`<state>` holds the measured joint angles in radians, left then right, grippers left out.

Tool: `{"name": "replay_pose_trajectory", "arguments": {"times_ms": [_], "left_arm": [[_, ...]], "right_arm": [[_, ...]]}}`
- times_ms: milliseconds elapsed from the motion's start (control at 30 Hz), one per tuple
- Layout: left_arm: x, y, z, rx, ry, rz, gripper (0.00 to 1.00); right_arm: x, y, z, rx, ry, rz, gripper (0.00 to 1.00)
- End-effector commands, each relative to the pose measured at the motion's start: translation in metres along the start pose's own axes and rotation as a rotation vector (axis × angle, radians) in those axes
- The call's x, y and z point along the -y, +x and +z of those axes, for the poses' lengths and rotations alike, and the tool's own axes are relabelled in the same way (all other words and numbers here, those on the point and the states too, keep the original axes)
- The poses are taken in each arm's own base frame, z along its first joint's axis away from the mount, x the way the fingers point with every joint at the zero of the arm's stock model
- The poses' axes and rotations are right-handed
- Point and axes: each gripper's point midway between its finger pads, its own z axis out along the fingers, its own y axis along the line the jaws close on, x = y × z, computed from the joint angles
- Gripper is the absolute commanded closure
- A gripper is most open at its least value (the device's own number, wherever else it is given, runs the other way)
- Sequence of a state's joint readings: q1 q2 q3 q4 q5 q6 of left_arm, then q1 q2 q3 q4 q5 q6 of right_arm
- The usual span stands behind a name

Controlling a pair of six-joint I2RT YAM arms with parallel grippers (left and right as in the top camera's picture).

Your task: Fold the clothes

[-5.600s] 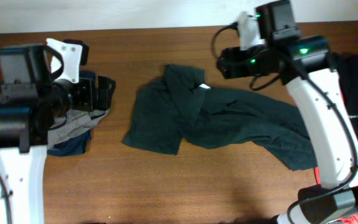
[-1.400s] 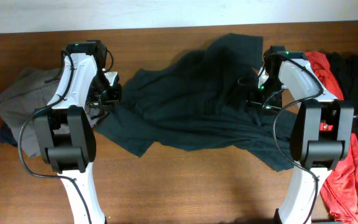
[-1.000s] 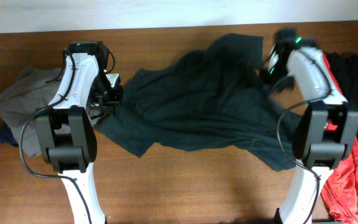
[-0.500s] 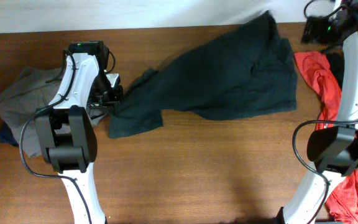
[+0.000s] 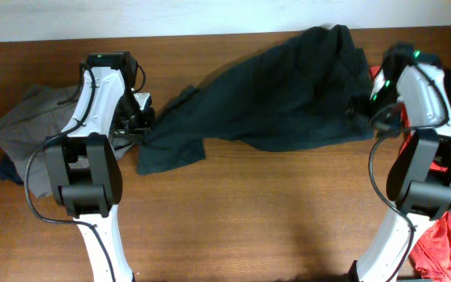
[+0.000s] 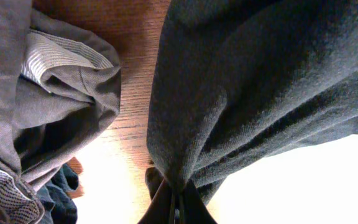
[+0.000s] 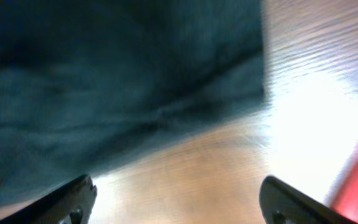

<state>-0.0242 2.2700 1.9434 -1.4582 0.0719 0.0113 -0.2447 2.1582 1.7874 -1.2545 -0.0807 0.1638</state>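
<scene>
Here, I had the left tool [image 6: 174, 202] pinching the T-shirt [image 5: 288, 94] edge to anchor it; the right tool [image 7: 179, 202] stood wide, empty.

The left gripper [image 6: 174, 208] has its jaws pinched on a fold of the dark T-shirt [image 6: 253, 87]. Grey trousers [image 6: 48, 106] lie bunched at left, with bare table [image 6: 134, 74] between.

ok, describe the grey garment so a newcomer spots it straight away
Start at the wooden table and go to its left end, outside the left arm. The crumpled heap there is it: pale grey, while the big spread shirt is dark green.
</scene>
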Motion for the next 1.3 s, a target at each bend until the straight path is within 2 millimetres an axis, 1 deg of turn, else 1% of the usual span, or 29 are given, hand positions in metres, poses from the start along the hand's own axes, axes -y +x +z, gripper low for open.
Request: {"name": "replay_pose_trajectory", "arguments": {"times_ms": [0, 167, 267, 333, 433, 467, 500, 567, 600, 633, 767, 900, 967, 1067, 1100, 1133, 1233, 1267], "left_arm": [[-0.002, -0.002, -0.002, 0.004, -0.008, 0.018, 0.96], [-0.002, 0.0, -0.002, -0.002, -0.008, 0.018, 0.95], [-0.002, 0.0, -0.002, -0.003, -0.008, 0.018, 0.95], [-0.002, 0.0, -0.002, -0.002, -0.008, 0.018, 0.94], [-0.002, -0.001, -0.002, 0.001, -0.008, 0.018, 0.94], [-0.001, 0.0, -0.003, 0.0, -0.008, 0.018, 0.94], [-0.001, 0.0, -0.005, -0.002, -0.008, 0.018, 0.94], [-0.001, 0.001, -0.009, -0.002, -0.008, 0.018, 0.94], [-0.001, 0.002, -0.013, -0.002, -0.008, 0.018, 0.94], [-0.001, 0.002, -0.016, -0.001, -0.008, 0.018, 0.95], [0.002, 0.004, -0.041, 0.017, -0.009, 0.022, 0.96], [0.01, 0.01, -0.063, 0.032, -0.011, 0.037, 0.96], [0.021, 0.012, -0.068, 0.042, 0.006, 0.057, 0.96], [0.054, 0.009, -0.066, 0.064, 0.067, 0.179, 0.95], [0.055, 0.007, -0.064, 0.067, 0.025, 0.192, 0.95], [0.05, 0.005, -0.061, 0.071, -0.038, 0.184, 0.93], [0.027, 0.002, -0.065, 0.09, -0.232, 0.077, 0.92], [0.019, 0.001, -0.067, 0.099, -0.278, 0.038, 0.91]], "right_arm": [[0.008, 0.016, 0.034, -0.058, -0.085, 0.088, 0.13], [0.004, 0.016, 0.046, -0.056, -0.202, 0.118, 0.18], [0.002, 0.012, 0.053, -0.035, -0.223, 0.144, 0.25], [0.0, 0.003, 0.057, 0.005, -0.232, 0.159, 0.29], [-0.003, -0.012, 0.06, 0.064, -0.254, 0.184, 0.39], [-0.005, -0.016, 0.06, 0.081, -0.267, 0.181, 0.43], [-0.006, -0.019, 0.059, 0.094, -0.277, 0.178, 0.5], [-0.007, -0.023, 0.058, 0.112, -0.283, 0.173, 0.71], [-0.007, -0.024, 0.058, 0.113, -0.283, 0.173, 0.78], [-0.007, -0.024, 0.056, 0.114, -0.283, 0.172, 0.8], [-0.008, -0.026, 0.041, 0.123, -0.281, 0.133, 0.85], [-0.01, -0.018, 0.015, 0.101, -0.271, 0.119, 0.85], [-0.01, -0.014, 0.005, 0.1, -0.271, 0.119, 0.83], [-0.01, -0.01, -0.005, 0.107, -0.265, 0.119, 0.77], [-0.009, -0.009, -0.005, 0.101, -0.264, 0.12, 0.76], [-0.009, -0.007, -0.005, 0.095, -0.263, 0.121, 0.77], [-0.005, -0.005, -0.004, 0.087, -0.238, 0.126, 0.8], [-0.004, -0.005, -0.003, 0.087, -0.23, 0.126, 0.8]]}}
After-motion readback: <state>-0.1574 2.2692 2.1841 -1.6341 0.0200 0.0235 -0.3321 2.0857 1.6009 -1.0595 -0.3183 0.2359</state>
